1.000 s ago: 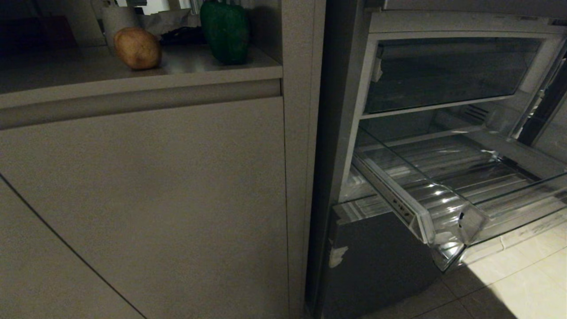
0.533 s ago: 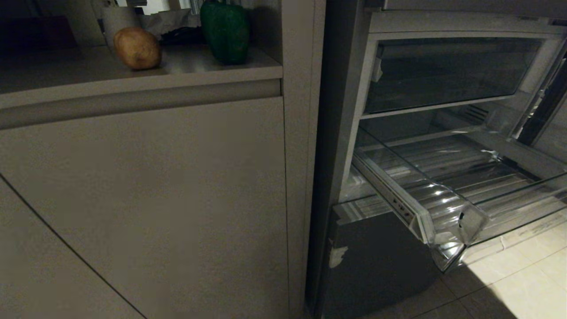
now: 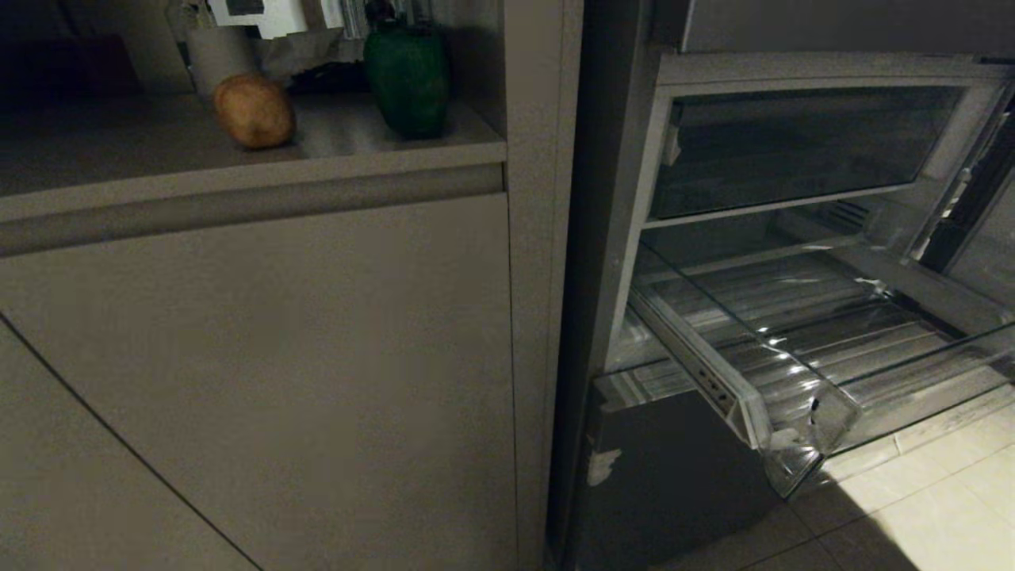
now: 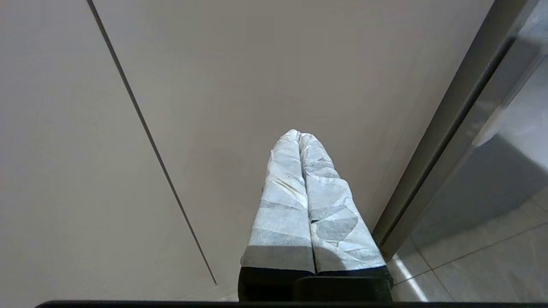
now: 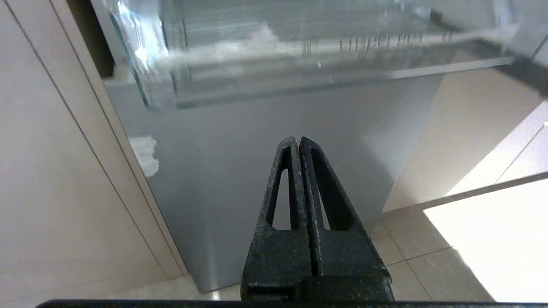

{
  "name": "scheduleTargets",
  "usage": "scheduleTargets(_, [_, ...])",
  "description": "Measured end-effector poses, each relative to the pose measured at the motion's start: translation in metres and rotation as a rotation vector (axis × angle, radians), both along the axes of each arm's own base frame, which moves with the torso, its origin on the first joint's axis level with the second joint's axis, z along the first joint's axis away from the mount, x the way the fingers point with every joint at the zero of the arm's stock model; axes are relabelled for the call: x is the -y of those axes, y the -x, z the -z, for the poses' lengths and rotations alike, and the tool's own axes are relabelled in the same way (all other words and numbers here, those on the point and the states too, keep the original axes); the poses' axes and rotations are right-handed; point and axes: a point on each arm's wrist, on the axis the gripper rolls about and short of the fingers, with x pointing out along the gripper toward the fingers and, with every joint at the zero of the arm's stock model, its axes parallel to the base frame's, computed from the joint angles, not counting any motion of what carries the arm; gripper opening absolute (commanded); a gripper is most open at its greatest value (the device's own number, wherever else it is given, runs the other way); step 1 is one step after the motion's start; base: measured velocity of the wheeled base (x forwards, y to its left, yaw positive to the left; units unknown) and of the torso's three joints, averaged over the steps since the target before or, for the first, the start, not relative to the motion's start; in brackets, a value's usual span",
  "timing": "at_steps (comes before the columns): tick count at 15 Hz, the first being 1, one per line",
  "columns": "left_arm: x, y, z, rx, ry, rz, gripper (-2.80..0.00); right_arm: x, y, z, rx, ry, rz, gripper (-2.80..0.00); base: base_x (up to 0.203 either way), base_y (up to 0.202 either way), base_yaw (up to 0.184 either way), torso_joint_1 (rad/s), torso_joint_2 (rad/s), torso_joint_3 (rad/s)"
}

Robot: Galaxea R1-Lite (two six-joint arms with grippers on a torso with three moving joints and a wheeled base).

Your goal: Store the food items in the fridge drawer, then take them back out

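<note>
Two food items rest on the counter (image 3: 158,151): one potato (image 3: 254,111) and one green pepper (image 3: 407,79), well apart; one fridge drawer (image 3: 793,349) stands pulled out, nothing visible inside. Left gripper (image 4: 298,136) is clenched on nothing, facing a cabinet door (image 4: 235,85); right gripper (image 5: 298,139) is clenched on nothing, below the drawer, facing the grey lower panel (image 5: 257,128).

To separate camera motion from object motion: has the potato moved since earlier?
No: potato keeps its spot beside the pepper on the counter; the camera shifted.
</note>
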Motion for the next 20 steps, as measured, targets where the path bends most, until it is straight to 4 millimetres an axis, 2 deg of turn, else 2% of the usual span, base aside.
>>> scheduleTargets(10, [0.0,0.0,0.0,0.0,0.0,0.0,-2.8,0.0001,0.0,-0.0001,0.001,-0.012,0.004,-2.8,0.0,0.0,0.0,0.235,-0.55,-0.318])
scheduleTargets(20, [0.0,0.0,0.0,0.0,0.0,0.0,-2.8,0.0001,0.0,0.0,0.001,-0.011,0.004,-2.8,0.0,0.0,0.0,0.139,-0.31,-0.169])
